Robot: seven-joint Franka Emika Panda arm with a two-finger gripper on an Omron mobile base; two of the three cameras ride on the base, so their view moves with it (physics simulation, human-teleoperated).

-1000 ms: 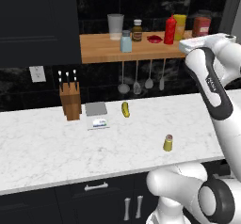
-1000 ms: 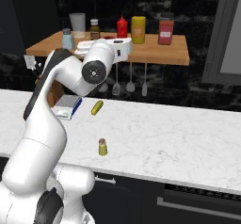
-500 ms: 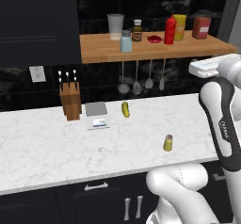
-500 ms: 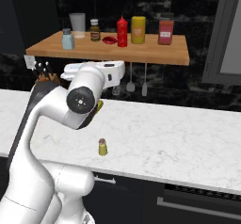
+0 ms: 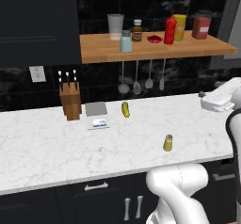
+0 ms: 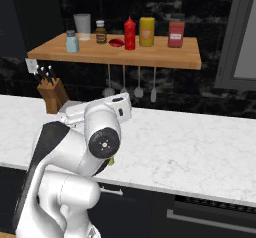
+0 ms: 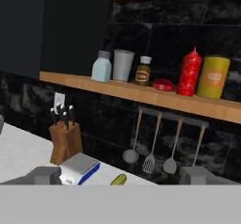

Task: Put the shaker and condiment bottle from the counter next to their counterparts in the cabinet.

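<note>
The olive-yellow shaker (image 5: 168, 143) stands upright on the white marble counter (image 5: 47, 148), near its front edge. The red condiment bottle (image 5: 170, 30) stands on the wooden cabinet shelf (image 5: 103, 51), right beside the wide yellow bottle (image 5: 179, 27). The pale blue shaker (image 5: 125, 42) sits further left on that shelf. My gripper (image 5: 207, 98) hangs at the right, above the counter and below shelf height, well right of the olive shaker. In the hand view my gripper (image 7: 121, 177) is open and holds nothing, facing the red bottle (image 7: 189, 72) and the blue shaker (image 7: 101, 67).
A knife block (image 5: 70, 100), a grey flat box (image 5: 96, 108) and a yellow oblong thing (image 5: 125, 109) sit at the back of the counter. Ladles and spatulas (image 5: 141, 77) hang under the shelf. A cup (image 5: 115, 26), brown jar (image 5: 137, 30) and red boxy jar (image 5: 201, 28) share the shelf.
My hand has come down from the shelf's right end to a spot low over the counter's right side, jaws staying open. The red bottle stays on the shelf.
</note>
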